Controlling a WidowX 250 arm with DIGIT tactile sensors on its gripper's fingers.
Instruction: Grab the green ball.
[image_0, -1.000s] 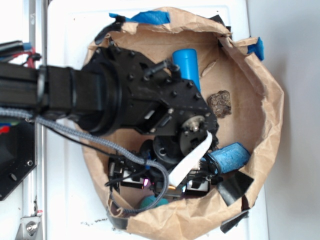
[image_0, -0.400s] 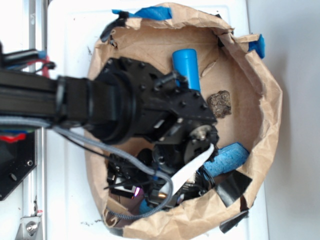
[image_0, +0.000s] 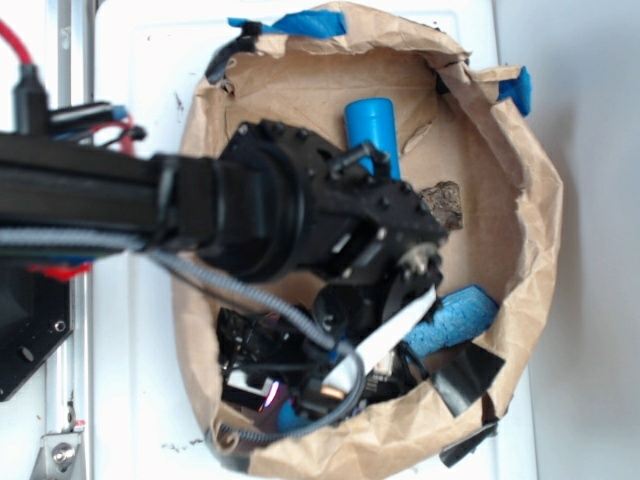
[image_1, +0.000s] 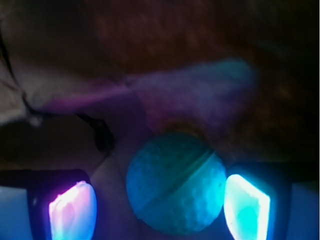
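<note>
Wrist view: I see the ball (image_1: 176, 184) sitting between the two lit fingers (image_1: 72, 210), low in frame. Gripper (image_1: 160, 207) jaws are apart; a gap shows on the left side of the ball, the right finger is just beside it, and I cannot tell whether it touches. Exterior view: arm (image_0: 290, 215) is down inside the paper bowl (image_0: 530, 250), hiding most of the ball; only a teal sliver (image_0: 290, 417) shows near the lower rim. Blue bottle (image_0: 373, 130), rock (image_0: 442, 203) and sponge (image_0: 452, 320) lie apart from it.
</note>
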